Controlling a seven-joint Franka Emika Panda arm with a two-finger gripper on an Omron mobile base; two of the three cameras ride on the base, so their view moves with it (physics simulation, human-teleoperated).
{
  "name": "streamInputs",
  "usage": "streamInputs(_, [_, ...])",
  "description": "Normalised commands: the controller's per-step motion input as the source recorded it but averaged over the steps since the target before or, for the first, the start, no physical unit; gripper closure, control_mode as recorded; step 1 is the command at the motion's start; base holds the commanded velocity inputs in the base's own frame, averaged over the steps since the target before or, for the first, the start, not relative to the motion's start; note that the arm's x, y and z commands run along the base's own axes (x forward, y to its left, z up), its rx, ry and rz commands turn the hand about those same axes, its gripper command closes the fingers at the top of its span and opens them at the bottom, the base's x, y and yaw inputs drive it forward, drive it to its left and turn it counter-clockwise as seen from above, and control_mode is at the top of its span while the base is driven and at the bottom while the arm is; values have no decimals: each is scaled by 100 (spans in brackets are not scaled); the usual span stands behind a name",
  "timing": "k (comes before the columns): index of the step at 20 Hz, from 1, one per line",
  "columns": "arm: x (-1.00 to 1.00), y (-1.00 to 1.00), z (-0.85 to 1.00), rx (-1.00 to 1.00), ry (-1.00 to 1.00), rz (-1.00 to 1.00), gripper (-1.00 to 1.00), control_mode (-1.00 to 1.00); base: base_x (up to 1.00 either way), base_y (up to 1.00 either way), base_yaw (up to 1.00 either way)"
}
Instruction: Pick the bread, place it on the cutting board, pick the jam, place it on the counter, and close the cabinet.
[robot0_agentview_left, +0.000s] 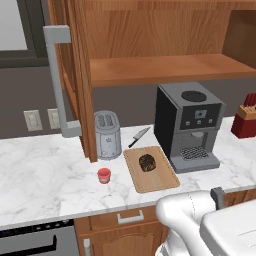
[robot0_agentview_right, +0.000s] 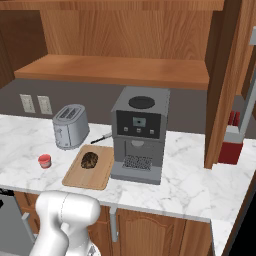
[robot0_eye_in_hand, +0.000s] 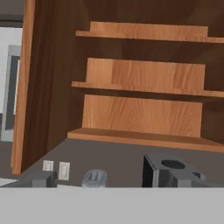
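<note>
The bread (robot0_agentview_left: 146, 162) (robot0_agentview_right: 89, 160) lies on the cutting board (robot0_agentview_left: 155, 182) (robot0_agentview_right: 87, 177). Left of the board, the red jam (robot0_agentview_left: 104, 175) (robot0_agentview_right: 44, 161) stands upright on the marble counter (robot0_agentview_left: 45, 175) (robot0_agentview_right: 185, 180). The cabinet (robot0_agentview_left: 150, 70) (robot0_eye_in_hand: 144, 113) above stands open with bare shelves. Its left door (robot0_agentview_left: 80, 75) swings out over the counter, grey handle (robot0_agentview_left: 59, 85) toward me. The right door (robot0_agentview_right: 225, 85) is open too. My gripper (robot0_eye_in_hand: 111, 181) is raised and faces the cabinet shelves. Its fingertips (robot0_eye_in_hand: 41, 179) are spread wide, open, with nothing between them.
A toaster (robot0_agentview_left: 107, 134) stands behind the jam, close to the open left door. A coffee machine (robot0_agentview_left: 187, 125) sits right of the board, with a knife (robot0_agentview_left: 140, 136) behind the board. A red knife block (robot0_agentview_left: 245, 117) is at the far right. Wall outlets (robot0_agentview_left: 32, 120) are on the backsplash.
</note>
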Motion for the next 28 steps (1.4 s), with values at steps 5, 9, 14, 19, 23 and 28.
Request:
streamInputs(5, [-7,24,0,0,-7,0,-100,-100,0,0,0])
streamInputs(9, [-2,26,0,0,-8,0,-100,-100,0,0,0])
streamInputs(14, [0,32,-5,0,-6,0,-100,-100,0,0,0])
streamInputs(19, [0,37,-11,0,-5,0,-100,-100,0,0,0])
streamInputs(23, [0,36,-7,0,-4,0,-100,-100,0,0,0])
streamInputs(28, [15,30,-1,0,-2,0,-100,-100,0,0,0])
